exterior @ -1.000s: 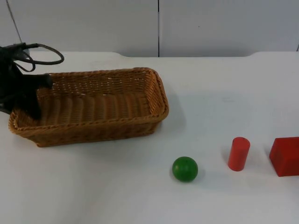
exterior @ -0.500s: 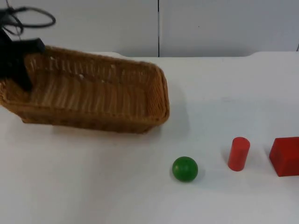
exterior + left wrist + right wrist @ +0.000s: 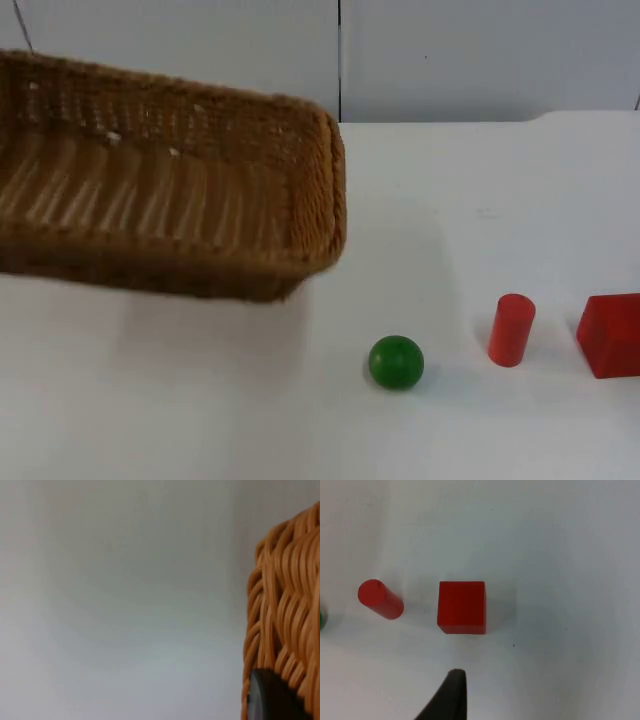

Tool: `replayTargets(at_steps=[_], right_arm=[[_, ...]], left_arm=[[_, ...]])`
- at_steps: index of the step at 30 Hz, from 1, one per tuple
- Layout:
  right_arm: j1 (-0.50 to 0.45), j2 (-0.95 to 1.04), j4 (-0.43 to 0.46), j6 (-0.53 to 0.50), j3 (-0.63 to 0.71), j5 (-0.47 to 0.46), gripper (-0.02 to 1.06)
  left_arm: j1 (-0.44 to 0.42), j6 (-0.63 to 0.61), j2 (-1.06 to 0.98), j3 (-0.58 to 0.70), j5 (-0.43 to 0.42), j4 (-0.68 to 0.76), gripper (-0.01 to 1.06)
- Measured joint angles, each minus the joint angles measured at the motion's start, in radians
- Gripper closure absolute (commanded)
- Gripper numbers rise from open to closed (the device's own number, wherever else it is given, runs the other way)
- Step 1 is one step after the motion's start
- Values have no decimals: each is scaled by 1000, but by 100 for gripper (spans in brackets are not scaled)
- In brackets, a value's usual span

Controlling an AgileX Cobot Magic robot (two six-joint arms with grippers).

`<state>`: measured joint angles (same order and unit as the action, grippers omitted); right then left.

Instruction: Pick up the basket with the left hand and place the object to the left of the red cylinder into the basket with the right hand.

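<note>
the left gripper (image 3: 272, 700) is gripping the basket (image 3: 170, 180): in the left wrist view one black finger (image 3: 270, 697) is pressing against the woven rim (image 3: 285, 605), and in the top view the basket is hanging clear of the table (image 3: 200, 400), tilted, its open side facing the camera and its shadow lying on the white surface under it. taking the cylinder (image 3: 511, 329) as the landmark: the ball (image 3: 396, 362), green, is sitting on the table to its left and a little nearer the camera, apart from it; the basket is floating well to the left of it and farther back, above the level of the ball. the cube (image 3: 611, 334), red, is resting just right of the cylinder, not touching. the right gripper (image 3: 451, 700) is hovering over the table near the cube, the cylinder standing just left of that cube in the right wrist view; i cannot tell whether its fingers are apart or together.
</note>
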<state>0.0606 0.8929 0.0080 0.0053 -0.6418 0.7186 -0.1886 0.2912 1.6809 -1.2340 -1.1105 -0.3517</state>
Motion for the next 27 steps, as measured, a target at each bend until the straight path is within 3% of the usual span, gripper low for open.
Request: replayTargets(at_steps=[5, 10, 17, 22, 27], right_arm=[[0, 0, 28, 2, 0, 2, -1], [0, 0, 73, -15, 0, 10, -1], [0, 0, 156, -108, 0, 17, -1], [2, 0, 246, -237, 0, 17, -1], [85, 3, 299, -381, 0, 17, -1]], left_arm=[[0, 64, -124, 217, 30, -43, 105], [-4, 104, -193, 330, 67, -75, 105], [-61, 164, -201, 396, 101, -115, 105], [-114, 232, -201, 411, 115, -178, 105], [-124, 277, -201, 412, 115, -195, 105]])
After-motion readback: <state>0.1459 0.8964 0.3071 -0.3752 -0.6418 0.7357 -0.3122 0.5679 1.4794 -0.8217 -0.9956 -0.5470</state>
